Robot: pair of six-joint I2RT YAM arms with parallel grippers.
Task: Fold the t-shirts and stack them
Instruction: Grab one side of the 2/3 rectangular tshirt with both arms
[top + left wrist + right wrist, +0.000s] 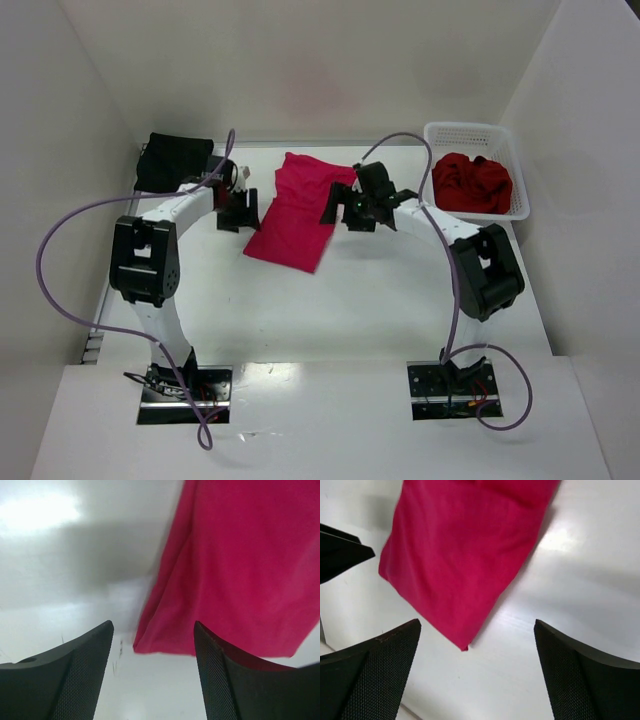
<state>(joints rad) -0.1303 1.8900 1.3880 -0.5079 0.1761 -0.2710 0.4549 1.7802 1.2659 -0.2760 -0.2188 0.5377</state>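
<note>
We've got the crimson-pink t-shirt (pixel 300 212) lying at the centre of the table (pixel 330 310), with the left gripper (pixel 238 210) just off its left edge and the right gripper (pixel 352 210) at its upper right edge, both with jaws spread and gripping nothing. The left wrist view shows us layered cloth at the shirt's edge. Only the top view catches the black t-shirt (pixel 175 160) at upper left and the dark red t-shirts (pixel 472 182) in the white basket (pixel 522 205) at upper right.
</note>
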